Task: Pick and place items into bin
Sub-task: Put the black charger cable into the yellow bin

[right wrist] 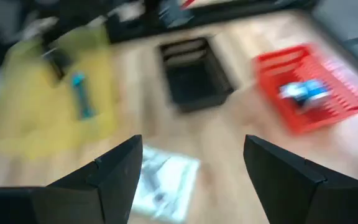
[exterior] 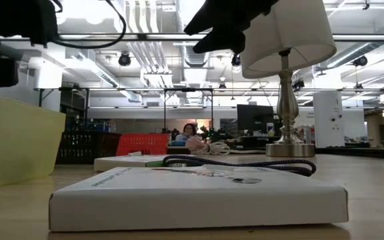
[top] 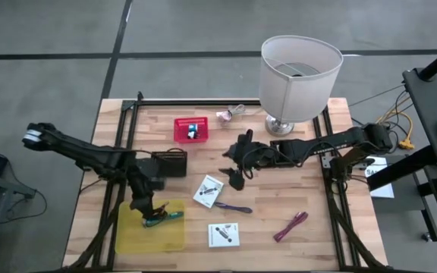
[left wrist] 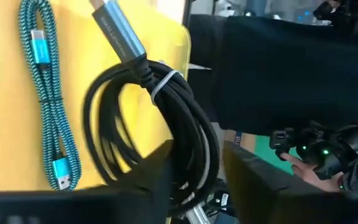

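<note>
Now the left gripper (top: 149, 218) holds the black coiled cable (left wrist: 166, 143) over the yellow bin (top: 174, 236), where a teal cable (left wrist: 45, 93) already lies. At 3 o'clock, right gripper (top: 236, 176) hangs open; white cards (top: 209, 190), purple cable (top: 234, 207), magenta stick (top: 290, 226) remain.

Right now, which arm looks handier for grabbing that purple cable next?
The right. Its open gripper hangs empty over the table's middle, high up and behind the purple cable. The left gripper is busy over the yellow bin, shut on a black coiled cable.
</note>
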